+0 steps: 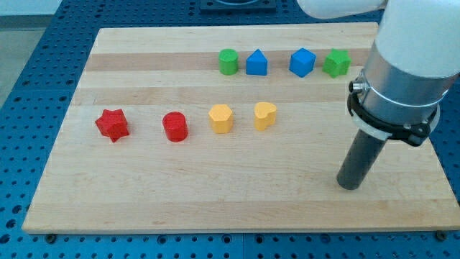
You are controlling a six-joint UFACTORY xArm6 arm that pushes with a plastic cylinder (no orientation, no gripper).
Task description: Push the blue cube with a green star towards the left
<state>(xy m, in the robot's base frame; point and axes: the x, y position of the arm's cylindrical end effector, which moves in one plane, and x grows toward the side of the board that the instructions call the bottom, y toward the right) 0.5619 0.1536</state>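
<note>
Our arm carries no hand, only a smooth dark rod grasping nothing; my tip (349, 185) rests on the pale wooden board (215, 194) near its bottom right corner, well apart from every block. Along the top edge, the faceted blue cube (302, 62) sits just beside the green star (336, 63), which lies on its right, so we judge a leftward shove on the star would drive both.
</note>
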